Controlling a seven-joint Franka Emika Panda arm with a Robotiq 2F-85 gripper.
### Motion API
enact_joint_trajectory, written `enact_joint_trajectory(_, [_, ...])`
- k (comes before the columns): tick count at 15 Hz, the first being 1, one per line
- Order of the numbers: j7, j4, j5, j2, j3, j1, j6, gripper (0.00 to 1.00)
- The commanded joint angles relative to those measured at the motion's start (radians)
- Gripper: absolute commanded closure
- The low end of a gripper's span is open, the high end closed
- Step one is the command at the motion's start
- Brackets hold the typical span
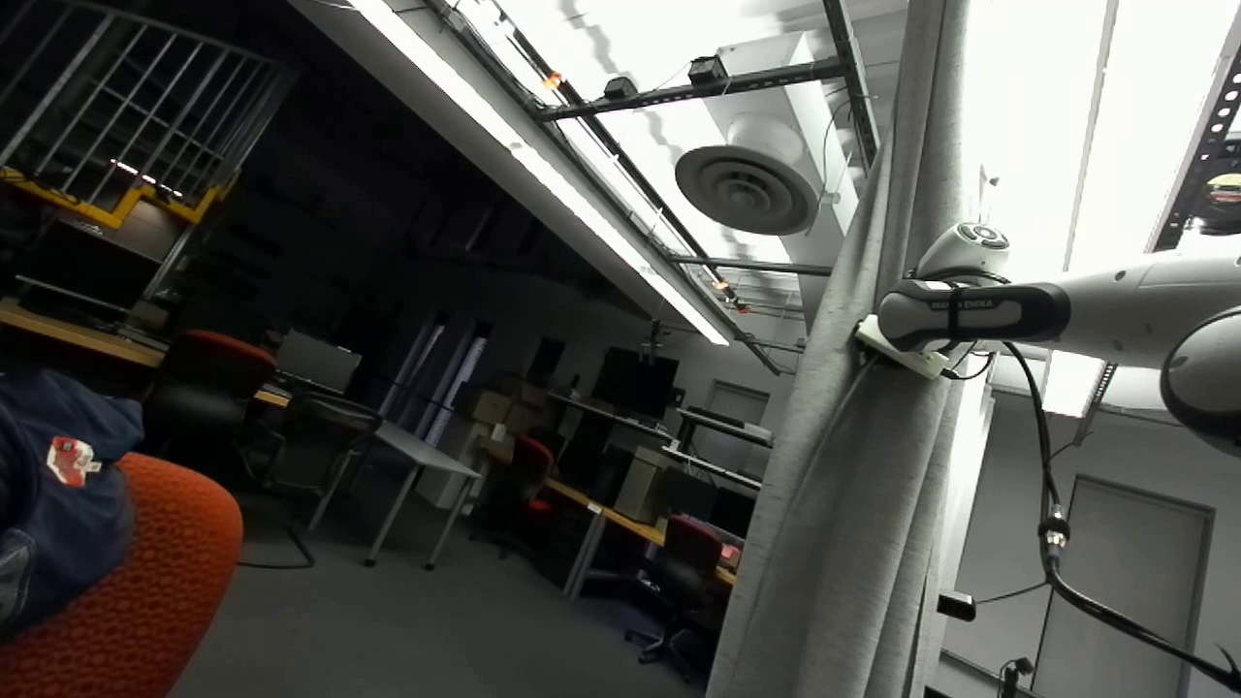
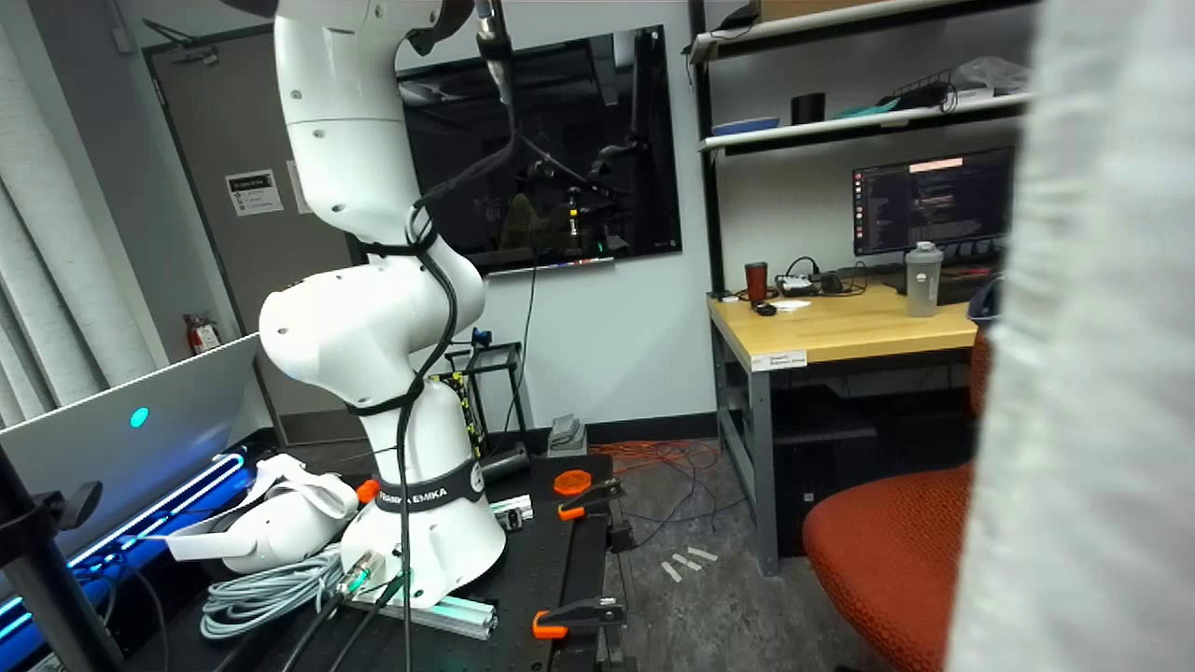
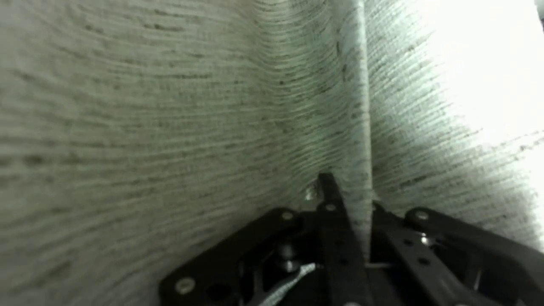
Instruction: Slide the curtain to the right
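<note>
Because a smooth expanse of cloth gives little to grip, the black two-finger metal gripper (image 3: 352, 196) is clamped on a narrow raised fold of the pale grey-white woven fabric curtain (image 1: 853, 504), a hold that should let a sideways pull carry the material along. The curtain hangs in long pleats directly at the wrist of the white jointed robot arm (image 1: 1115, 301). In an exterior view, orange-tipped black clamps (image 2: 590, 611) sit at the edge of the flat black table (image 2: 555, 560) that carries the arm, presumably to keep it steady against that pull.
</note>
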Motion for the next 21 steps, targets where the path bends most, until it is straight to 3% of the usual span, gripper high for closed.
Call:
enact_joint_trajectory(1, [-0.019,-0.092,-0.007,-0.039,0.032,0.028,0.016,0.99])
enact_joint_trajectory(5, [0.014,-0.039,-0.060,0.008,0.047,0.048,-0.023,0.99])
enact_joint_trajectory(11, [-0.017,0.089,-0.003,0.107,0.032,0.025,-0.115,0.99])
enact_joint_trajectory(21, [-0.070,0.328,0.203,0.275,0.000,-0.154,-0.193,0.99])
